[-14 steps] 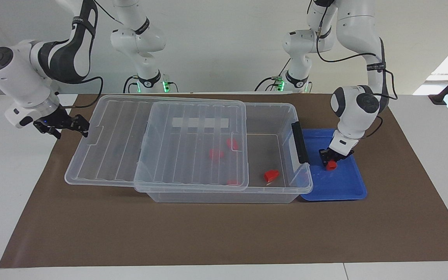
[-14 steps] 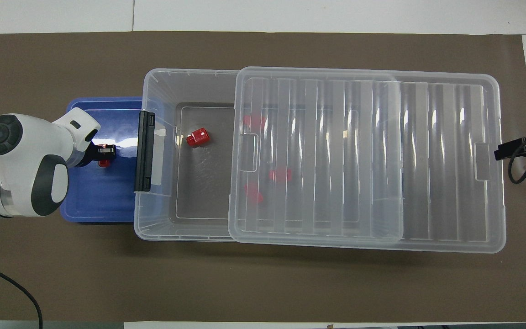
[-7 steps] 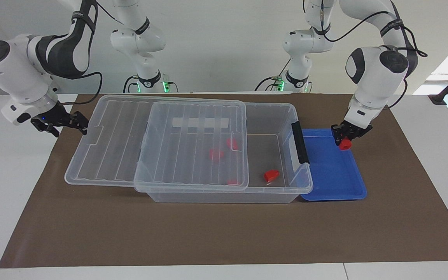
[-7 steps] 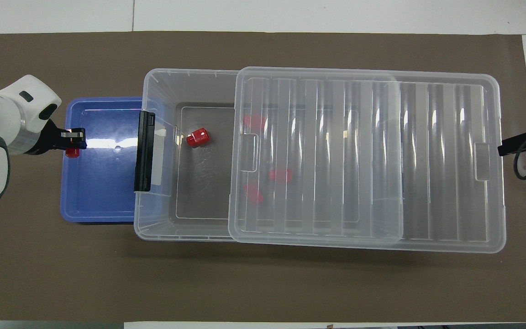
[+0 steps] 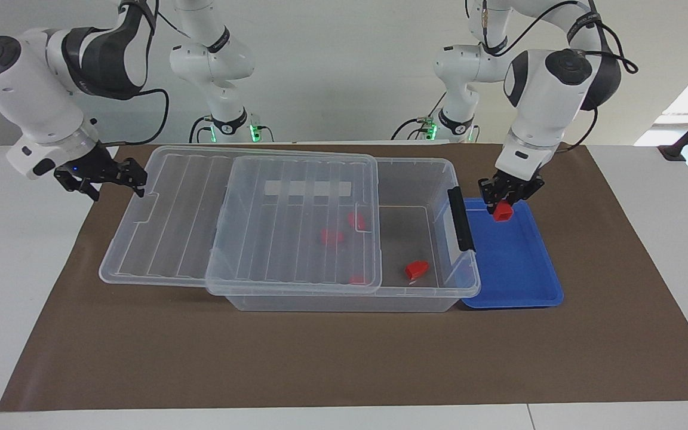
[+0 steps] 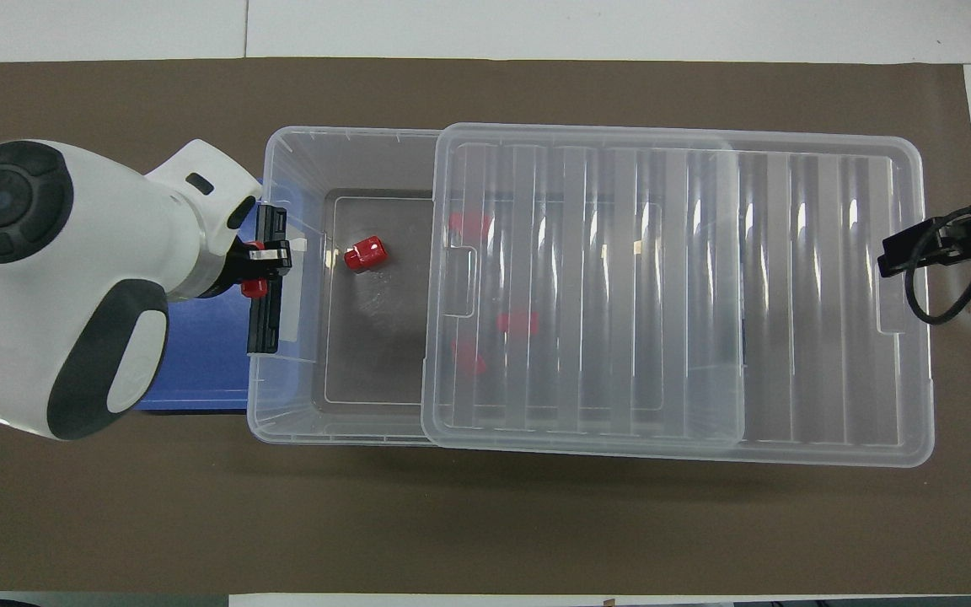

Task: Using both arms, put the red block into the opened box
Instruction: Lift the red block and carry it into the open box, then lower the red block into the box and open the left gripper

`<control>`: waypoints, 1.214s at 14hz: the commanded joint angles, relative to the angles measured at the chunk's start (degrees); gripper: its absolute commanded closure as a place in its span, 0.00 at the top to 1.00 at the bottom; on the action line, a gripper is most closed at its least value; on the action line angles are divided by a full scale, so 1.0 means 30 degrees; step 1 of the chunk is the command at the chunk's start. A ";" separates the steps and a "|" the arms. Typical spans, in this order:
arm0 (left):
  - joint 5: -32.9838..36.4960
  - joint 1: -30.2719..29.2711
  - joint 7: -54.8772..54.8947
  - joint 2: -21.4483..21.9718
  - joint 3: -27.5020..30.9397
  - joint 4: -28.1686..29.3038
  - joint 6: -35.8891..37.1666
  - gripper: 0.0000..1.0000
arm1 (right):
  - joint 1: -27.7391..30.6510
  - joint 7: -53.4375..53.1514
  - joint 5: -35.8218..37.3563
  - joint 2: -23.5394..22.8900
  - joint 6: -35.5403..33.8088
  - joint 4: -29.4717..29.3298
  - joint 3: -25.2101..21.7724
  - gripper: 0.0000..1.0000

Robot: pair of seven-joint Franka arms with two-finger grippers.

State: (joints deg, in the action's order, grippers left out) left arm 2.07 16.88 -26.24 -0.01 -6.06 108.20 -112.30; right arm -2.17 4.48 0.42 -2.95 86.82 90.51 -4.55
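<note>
A red block hangs in my left gripper, which is shut on it above the blue tray, close to the black latch handle of the box. In the overhead view the held red block shows at the latch handle. The clear box stands open at that end, with its ribbed lid slid toward the right arm's end. One red block lies in the uncovered part and several more show through the lid. My right gripper hovers open at the lid's end, with nothing in it.
A brown mat covers the table under the box and tray. The bases of my two arms, with green lights, stand at the robots' edge of the table. The tray holds nothing that I can see.
My left gripper lifted the red block off the tray, swung out, then came back toward the box's latch end. My right gripper drifted a little toward the lid's end.
</note>
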 commanded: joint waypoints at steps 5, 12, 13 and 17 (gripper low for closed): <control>0.0277 0.2984 -0.3998 -0.1340 0.0205 0.1609 -0.2847 0.00 | 0.0226 -0.2338 -0.0082 0.0369 -0.1164 -0.0139 0.1219 1.00; 0.0277 0.3045 -0.3969 -0.2280 0.0205 0.3806 -0.5924 0.00 | 0.0167 -0.2871 -0.0053 0.0340 -0.0815 -0.0199 0.1398 1.00; 0.0248 0.3045 -0.3911 -0.2340 0.0234 0.4098 -0.6187 0.00 | 0.0196 -0.2871 -0.0053 0.0369 -0.0728 -0.0199 0.1398 1.00; 0.0277 0.3074 -0.3910 -0.2544 0.0205 0.5184 -0.7126 0.00 | 0.0197 -0.2842 -0.0024 0.0369 -0.0669 -0.0169 0.1369 1.00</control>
State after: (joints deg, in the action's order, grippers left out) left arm 2.07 25.27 -37.36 -7.68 -6.11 121.77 -131.51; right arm -2.04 -3.33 0.42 -2.27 84.47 89.97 -0.77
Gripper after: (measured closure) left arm 0.656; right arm 0.000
